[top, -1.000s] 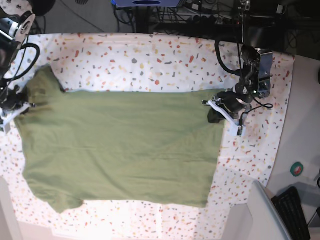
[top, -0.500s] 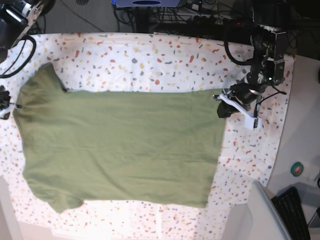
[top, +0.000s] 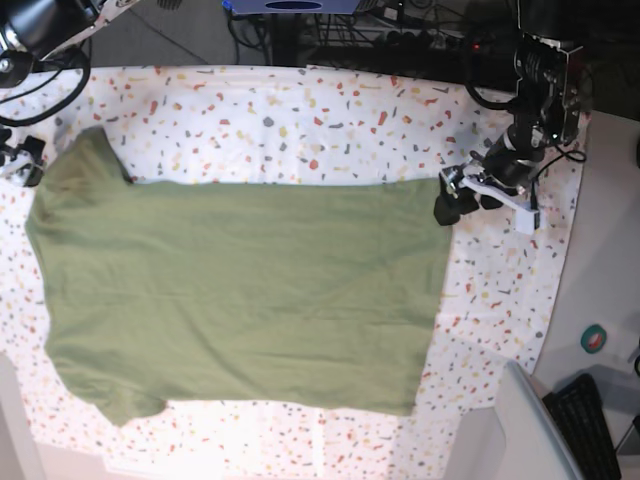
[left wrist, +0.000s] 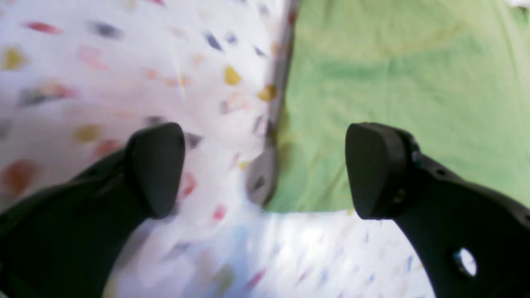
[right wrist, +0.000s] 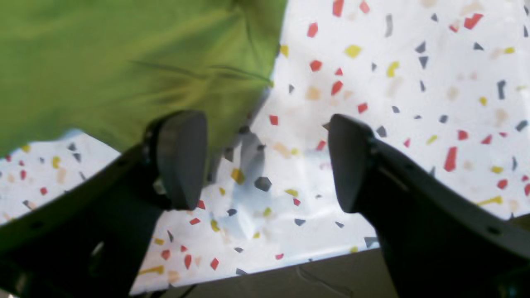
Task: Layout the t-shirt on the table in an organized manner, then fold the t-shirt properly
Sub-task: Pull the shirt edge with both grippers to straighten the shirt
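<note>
The olive-green t-shirt (top: 240, 290) lies spread flat on the speckled table (top: 300, 110), sleeves toward the left of the base view. My left gripper (top: 466, 197) is open just off the shirt's upper right corner. In the left wrist view my left gripper (left wrist: 265, 169) is open above the shirt's corner (left wrist: 393, 82), holding nothing. My right gripper (top: 22, 160) is by the upper left sleeve at the table's left edge. In the right wrist view my right gripper (right wrist: 265, 161) is open and empty, with the shirt (right wrist: 124, 62) behind its left finger (right wrist: 182, 157). No white tag shows.
A plain grey-white surface (top: 610, 280) borders the table on the right, with a small round green and red object (top: 594, 338) and a keyboard (top: 590, 425). Cables and dark equipment (top: 400, 40) line the back. The table's edge (right wrist: 290, 265) runs under my right gripper.
Both grippers have left the shirt's side edges. The left one moved up and to the right in the base view, the right one up and to the left. The shirt lies flatter at both ends.
</note>
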You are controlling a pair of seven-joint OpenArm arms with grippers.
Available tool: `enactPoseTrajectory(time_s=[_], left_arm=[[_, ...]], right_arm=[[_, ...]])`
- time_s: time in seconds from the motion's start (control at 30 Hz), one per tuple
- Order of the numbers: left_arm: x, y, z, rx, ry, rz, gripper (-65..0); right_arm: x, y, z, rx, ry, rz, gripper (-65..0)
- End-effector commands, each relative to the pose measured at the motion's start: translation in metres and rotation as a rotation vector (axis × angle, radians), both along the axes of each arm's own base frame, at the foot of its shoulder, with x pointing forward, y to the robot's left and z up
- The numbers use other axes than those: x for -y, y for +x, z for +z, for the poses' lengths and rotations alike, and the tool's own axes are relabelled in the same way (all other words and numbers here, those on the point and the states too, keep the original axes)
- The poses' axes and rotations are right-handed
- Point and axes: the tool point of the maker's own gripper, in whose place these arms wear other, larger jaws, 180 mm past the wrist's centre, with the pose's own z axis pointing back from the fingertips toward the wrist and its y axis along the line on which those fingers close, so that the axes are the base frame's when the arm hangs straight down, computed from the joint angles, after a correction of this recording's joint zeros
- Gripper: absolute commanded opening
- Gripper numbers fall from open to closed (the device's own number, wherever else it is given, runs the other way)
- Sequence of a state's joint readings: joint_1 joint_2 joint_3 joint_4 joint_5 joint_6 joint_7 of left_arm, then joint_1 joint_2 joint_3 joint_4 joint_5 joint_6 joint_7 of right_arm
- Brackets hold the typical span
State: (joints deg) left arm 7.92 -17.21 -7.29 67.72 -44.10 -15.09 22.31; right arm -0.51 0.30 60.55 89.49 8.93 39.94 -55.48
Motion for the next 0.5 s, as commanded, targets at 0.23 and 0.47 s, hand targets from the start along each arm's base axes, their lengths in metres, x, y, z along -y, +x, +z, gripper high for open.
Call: enactPoseTrajectory(time_s=[0.23,0.47], left_arm=[[0.031,0.013,-0.013,-0.015,-0.017,-0.085,-13.8],[0.036,-0.015,-0.029,-0.070,-0.029,-0.093,-36.7]], right_arm=[[0.015,0.002,0.013,0.041,-0.039,-0.013,-26.1],[0.029,0.001,0.002,0.039,-0.022,-0.022,-27.6]])
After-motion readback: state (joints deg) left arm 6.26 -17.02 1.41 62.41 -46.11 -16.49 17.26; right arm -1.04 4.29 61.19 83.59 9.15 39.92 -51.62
